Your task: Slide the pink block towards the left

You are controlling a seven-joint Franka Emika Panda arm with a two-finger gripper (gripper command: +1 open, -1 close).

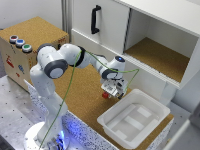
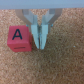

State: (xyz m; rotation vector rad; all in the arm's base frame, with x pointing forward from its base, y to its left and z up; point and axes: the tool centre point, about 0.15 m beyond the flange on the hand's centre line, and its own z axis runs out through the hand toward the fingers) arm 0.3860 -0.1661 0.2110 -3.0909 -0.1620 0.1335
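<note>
A: We log the pink block (image 2: 20,39) on the cork mat (image 2: 60,65), letter A on its upper face. In the wrist view it sits just beside the gripper (image 2: 39,44), apparently touching the outer side of one finger, though the blur leaves us unsure.

B: Agreed. We read the jaws as closed together with nothing between them; the block is outside them. In the exterior view the block (image 1: 105,94) shows only as a small reddish patch under the gripper (image 1: 114,91).

A: Containers, taking the block as our mark. The white bin (image 1: 134,117) lies near it, toward the exterior view's right; we see only moulded ridges inside.

B: The white cabinet (image 1: 150,30) stands behind the block. Its open compartment (image 1: 157,55) shows a bare cork floor. The wooden box (image 1: 30,45), well apart toward the exterior view's left, carries three round buttons (image 1: 20,43).
</note>
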